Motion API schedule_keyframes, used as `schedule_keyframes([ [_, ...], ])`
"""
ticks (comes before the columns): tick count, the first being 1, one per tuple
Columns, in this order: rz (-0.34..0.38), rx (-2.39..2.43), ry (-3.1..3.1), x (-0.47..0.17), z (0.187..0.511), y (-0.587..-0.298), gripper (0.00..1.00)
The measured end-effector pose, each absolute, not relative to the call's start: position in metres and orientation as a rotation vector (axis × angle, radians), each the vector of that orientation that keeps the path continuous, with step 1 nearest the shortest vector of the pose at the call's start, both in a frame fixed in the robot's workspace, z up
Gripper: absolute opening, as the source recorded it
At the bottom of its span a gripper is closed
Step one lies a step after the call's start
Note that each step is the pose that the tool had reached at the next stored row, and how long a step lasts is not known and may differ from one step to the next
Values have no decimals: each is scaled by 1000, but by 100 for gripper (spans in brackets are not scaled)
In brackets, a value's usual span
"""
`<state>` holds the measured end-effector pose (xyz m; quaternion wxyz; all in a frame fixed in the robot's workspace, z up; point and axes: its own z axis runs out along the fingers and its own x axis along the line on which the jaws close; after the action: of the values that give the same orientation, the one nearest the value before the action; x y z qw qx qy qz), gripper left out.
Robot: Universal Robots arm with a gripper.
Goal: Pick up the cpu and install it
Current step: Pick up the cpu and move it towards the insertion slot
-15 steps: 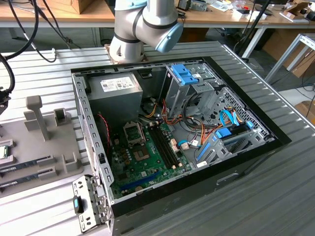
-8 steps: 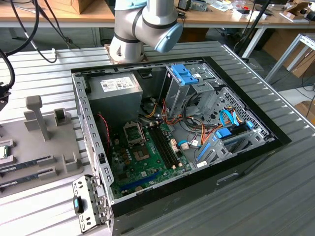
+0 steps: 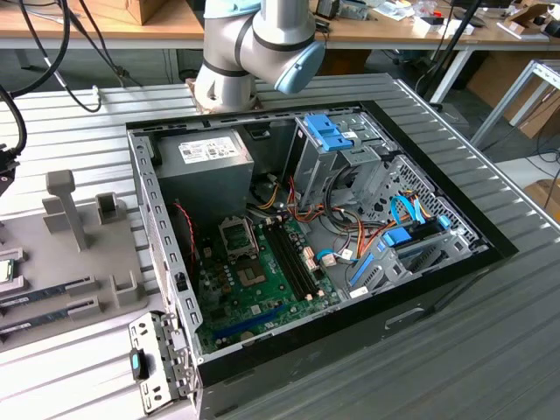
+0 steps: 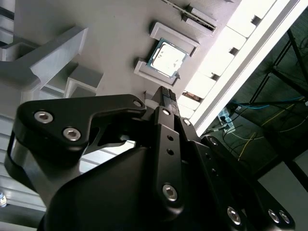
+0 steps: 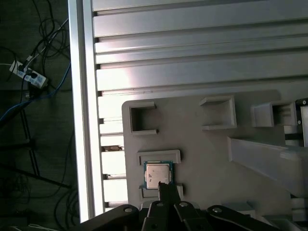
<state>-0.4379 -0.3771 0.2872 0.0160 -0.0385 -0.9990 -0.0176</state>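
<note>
The cpu (image 5: 157,175) is a small square chip with a silver top and a thin green rim. It lies flat in a low grey holder on the grey fixture plate (image 5: 202,159). In the second wrist view the cpu (image 4: 167,57) sits just past my black fingertips. My gripper (image 4: 167,92) hovers above the chip's edge, shut, with nothing held. In the first wrist view the gripper (image 5: 164,186) overlaps the chip's near corner. The open socket (image 3: 236,234) sits on the green motherboard (image 3: 262,276) inside the computer case.
The open computer case (image 3: 166,262) holds a power supply (image 3: 206,166), drive cages and cable bundles around the motherboard. The fixture plate (image 3: 87,262) carries upright grey brackets and memory sticks (image 3: 48,293). The ribbed table's edge (image 5: 82,120) runs close beside the cpu holder.
</note>
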Motion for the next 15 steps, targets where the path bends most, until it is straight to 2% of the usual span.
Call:
schedule_keyframes([
  [10,-55,-120,-3107,-438,287,-377,11],
  [11,-55,-120,-3107,-438,287,-377,16],
  [12,-55,-120,-3107,-438,287,-377,16],
  [14,-55,-120,-3107,-438,287,-377,29],
  [15,-55,-120,-3107,-438,287,-377,29],
])
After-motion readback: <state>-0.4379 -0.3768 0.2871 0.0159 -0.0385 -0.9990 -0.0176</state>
